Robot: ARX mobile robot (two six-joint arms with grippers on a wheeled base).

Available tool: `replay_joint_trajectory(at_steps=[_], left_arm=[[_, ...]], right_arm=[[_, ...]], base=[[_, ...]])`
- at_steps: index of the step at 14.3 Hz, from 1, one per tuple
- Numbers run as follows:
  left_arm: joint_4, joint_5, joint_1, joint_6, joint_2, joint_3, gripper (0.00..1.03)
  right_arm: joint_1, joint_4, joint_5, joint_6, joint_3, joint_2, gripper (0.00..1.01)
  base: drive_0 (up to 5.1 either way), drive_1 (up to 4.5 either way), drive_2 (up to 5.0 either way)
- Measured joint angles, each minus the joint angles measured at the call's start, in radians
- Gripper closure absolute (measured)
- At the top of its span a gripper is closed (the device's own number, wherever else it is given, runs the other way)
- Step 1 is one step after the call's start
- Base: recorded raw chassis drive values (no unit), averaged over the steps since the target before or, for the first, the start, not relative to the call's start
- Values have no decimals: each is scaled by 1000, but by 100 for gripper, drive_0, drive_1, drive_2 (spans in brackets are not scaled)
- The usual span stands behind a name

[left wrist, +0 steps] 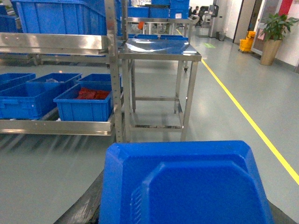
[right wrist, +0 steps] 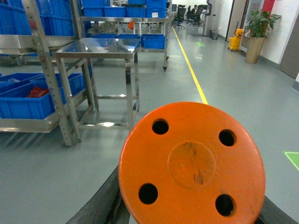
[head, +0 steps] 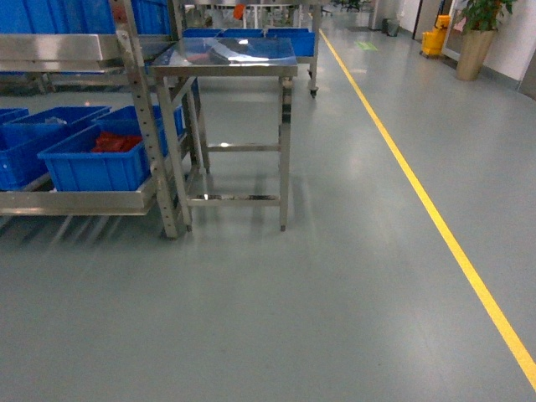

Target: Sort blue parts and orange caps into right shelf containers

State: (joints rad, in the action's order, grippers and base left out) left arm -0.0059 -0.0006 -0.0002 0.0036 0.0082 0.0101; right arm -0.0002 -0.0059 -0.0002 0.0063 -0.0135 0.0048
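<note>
A blue part [left wrist: 187, 186], a moulded plastic piece with bevelled corners, fills the bottom of the left wrist view. My left gripper [left wrist: 184, 217] is shut on it, with one dark finger [left wrist: 86, 200] showing at its left edge. A round orange cap [right wrist: 191, 163] with several holes fills the right wrist view, and my right gripper [right wrist: 191, 217] is shut on it with dark fingers [right wrist: 100, 203] on either side. The shelf containers [head: 92, 159], bright-blue crates, sit on the low shelf at the left. One holds red-orange pieces [head: 115, 142]. Neither gripper shows in the head view.
A steel shelf rack [head: 146, 126] stands at the left with a steel table [head: 226, 59] beside it. More blue crates [head: 289, 38] sit on a cart behind. A yellow floor line [head: 435, 218] runs along the right. Far back are a potted plant [head: 477, 38] and a yellow mop bucket [head: 435, 38].
</note>
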Motion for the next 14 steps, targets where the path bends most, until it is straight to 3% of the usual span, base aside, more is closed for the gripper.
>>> replay_joint_trajectory(at_steps=[14], left_arm=[[0, 0, 0, 0, 0, 0, 60]], right_arm=[[0, 0, 0, 0, 0, 0, 58]], base=[[0, 433, -433]])
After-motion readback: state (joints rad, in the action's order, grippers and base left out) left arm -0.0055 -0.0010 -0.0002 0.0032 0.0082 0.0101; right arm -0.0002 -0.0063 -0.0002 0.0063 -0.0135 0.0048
